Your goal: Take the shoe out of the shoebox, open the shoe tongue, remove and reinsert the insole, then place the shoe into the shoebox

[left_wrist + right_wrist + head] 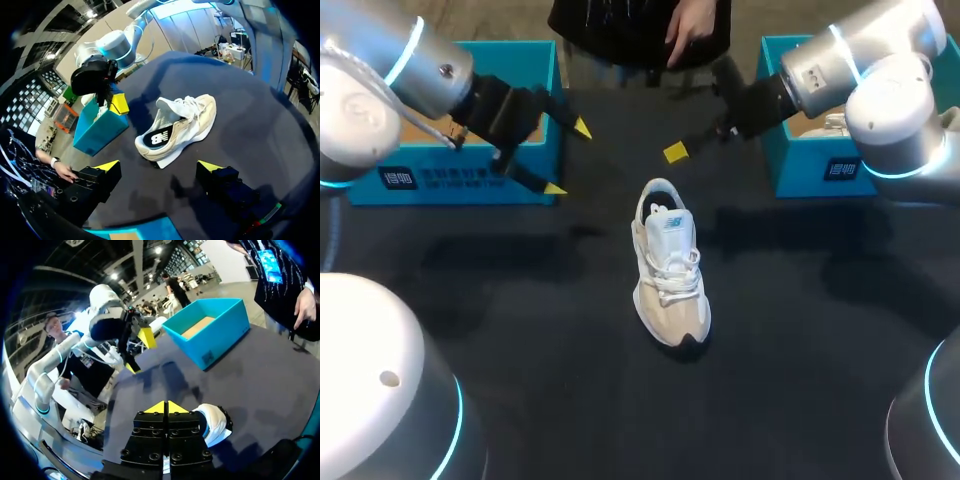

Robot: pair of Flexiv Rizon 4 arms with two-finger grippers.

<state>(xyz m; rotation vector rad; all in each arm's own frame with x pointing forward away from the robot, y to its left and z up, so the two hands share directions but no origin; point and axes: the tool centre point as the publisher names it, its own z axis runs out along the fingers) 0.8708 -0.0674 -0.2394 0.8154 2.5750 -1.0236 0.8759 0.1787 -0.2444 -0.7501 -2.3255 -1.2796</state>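
Observation:
A white and beige sneaker (pixel 670 265) stands upright on the dark table, toe toward me, laces tied. My right gripper (pixel 675 152) hangs shut and empty above the table just beyond the heel; in its own view the yellow tips (pixel 166 406) touch, with the shoe's heel (pixel 216 423) below and beside them. My left gripper (pixel 568 158) is open, off to the shoe's left in front of the left blue shoebox (pixel 460 172). In the left wrist view the sneaker (pixel 177 127) lies ahead of the open gripper (pixel 159 166), apart from it.
A second blue box (pixel 820 165) at the back right holds another white shoe (pixel 835 125). The left box (pixel 210 332) shows only a bare cardboard floor. The dark tabletop (pixel 520 330) stretches wide in front of the sneaker.

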